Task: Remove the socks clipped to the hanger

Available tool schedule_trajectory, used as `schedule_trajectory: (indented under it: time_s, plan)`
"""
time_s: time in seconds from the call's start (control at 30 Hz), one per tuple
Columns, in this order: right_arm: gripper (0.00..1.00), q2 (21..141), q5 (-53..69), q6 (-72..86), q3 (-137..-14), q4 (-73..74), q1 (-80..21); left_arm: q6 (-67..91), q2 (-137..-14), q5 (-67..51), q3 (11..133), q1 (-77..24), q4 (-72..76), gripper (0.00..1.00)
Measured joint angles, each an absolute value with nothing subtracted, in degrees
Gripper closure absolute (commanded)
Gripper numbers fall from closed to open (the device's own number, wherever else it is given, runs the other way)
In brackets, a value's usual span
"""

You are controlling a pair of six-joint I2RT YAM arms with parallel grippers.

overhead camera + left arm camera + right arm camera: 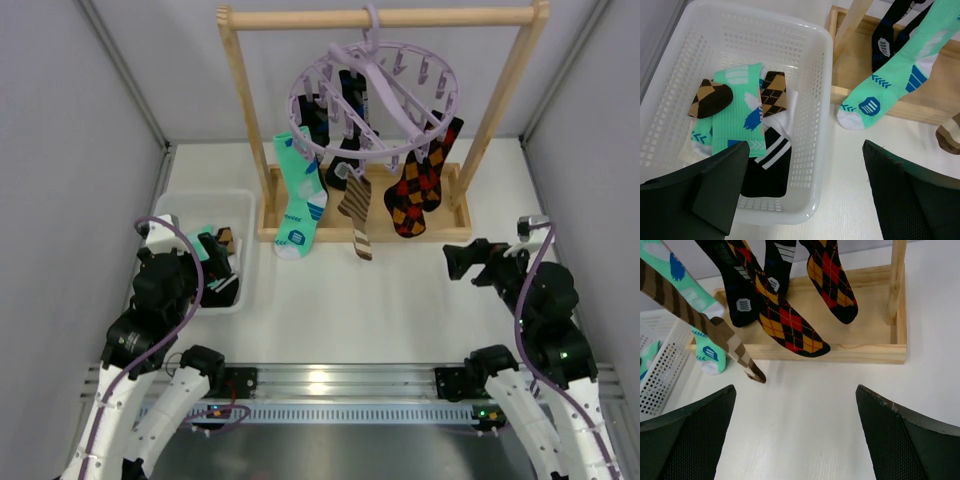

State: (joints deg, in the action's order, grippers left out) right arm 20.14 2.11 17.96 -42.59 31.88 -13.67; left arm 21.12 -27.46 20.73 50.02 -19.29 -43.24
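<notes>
The lavender hanger hangs by its hook from the wooden rack's top bar. Clipped to it are a teal-and-white sock, a brown striped sock, two argyle socks and dark socks. They also show in the right wrist view: brown striped, argyle. My left gripper is open and empty over the white basket. My right gripper is open and empty above the table, in front of the rack and apart from the socks.
The white basket at the left holds several loose socks. The light wooden rack stands on a tray base at the back. Grey walls close in both sides.
</notes>
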Motion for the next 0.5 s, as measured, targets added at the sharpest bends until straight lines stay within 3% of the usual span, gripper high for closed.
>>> schedule_trajectory:
  time_s: [0.13, 0.3, 0.5]
  plan:
    - [0.01, 19.97, 2.39, 19.73, -39.92, 28.88, -13.67, 21.15, -27.46, 20.75, 50.02, -19.29, -43.24, 0.02]
    - [0.01, 19.62, 12.49, 20.64, -33.08, 19.33, -13.67, 21.15, -27.46, 20.88, 50.00, -19.29, -43.24, 0.01]
    - [0.00, 31.73, 27.59, 24.64, -25.96, -0.32, -15.11, 21.15, -27.51, 20.86, 49.98, -19.29, -43.24, 0.02]
